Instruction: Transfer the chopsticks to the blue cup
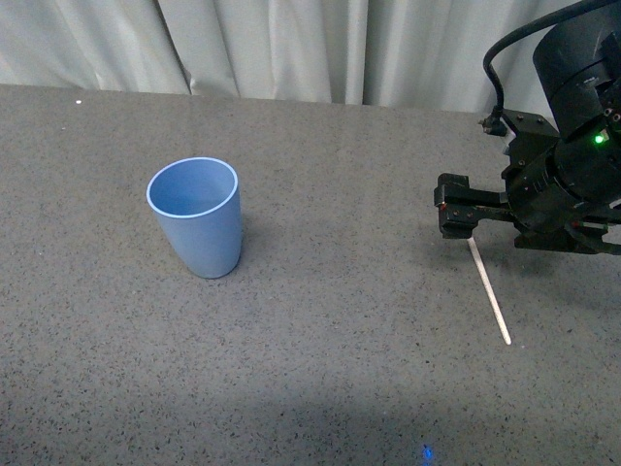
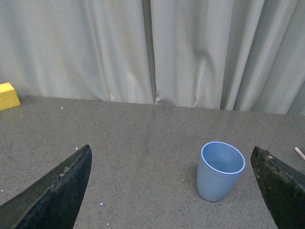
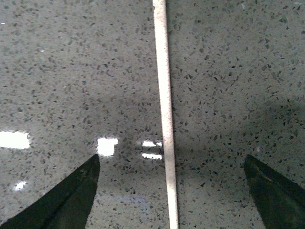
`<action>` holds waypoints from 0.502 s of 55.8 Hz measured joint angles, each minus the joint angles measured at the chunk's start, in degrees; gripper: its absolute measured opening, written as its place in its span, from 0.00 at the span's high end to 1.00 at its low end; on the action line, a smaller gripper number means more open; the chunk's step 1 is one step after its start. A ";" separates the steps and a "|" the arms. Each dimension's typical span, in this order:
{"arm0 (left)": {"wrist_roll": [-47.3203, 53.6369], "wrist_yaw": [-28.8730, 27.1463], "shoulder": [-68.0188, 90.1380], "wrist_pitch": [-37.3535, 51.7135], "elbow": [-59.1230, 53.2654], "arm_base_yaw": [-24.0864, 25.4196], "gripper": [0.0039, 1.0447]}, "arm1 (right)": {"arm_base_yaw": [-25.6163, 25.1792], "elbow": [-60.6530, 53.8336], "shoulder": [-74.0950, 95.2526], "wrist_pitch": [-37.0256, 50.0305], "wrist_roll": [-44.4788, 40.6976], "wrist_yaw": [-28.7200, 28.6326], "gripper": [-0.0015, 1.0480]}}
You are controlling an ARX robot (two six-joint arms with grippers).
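The blue cup [image 1: 197, 216] stands upright and empty on the grey speckled table, left of centre; it also shows in the left wrist view [image 2: 219, 170]. The chopstick [image 1: 490, 291], a thin white stick, lies flat on the table at the right. My right gripper [image 1: 458, 208] is open and hovers over the stick's far end. In the right wrist view the stick [image 3: 165, 114] runs between the two open fingertips [image 3: 71, 200] without touching them. My left gripper [image 2: 174, 191] is open and empty; the cup stands ahead of it, nearer one finger. The left arm is out of the front view.
Pale curtains [image 1: 291, 44] hang along the table's far edge. A yellow block [image 2: 8, 95] sits at the far edge in the left wrist view. The right arm's black body and cable [image 1: 572, 146] fill the right side of the front view.
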 joint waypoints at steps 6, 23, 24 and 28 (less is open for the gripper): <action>0.00 0.00 0.00 0.00 0.00 0.00 0.06 | 0.00 2.25 1.86 -2.25 0.24 0.50 0.39; 0.00 0.00 0.00 0.00 0.00 0.00 0.06 | -0.63 5.09 3.96 -5.77 -0.11 2.25 0.97; 0.00 0.00 0.00 0.00 0.00 0.00 0.06 | -0.66 5.09 3.96 -5.75 -0.17 2.19 0.99; 0.00 0.00 0.00 0.00 0.00 0.00 0.06 | -0.76 4.94 3.89 -5.27 -0.11 1.95 0.99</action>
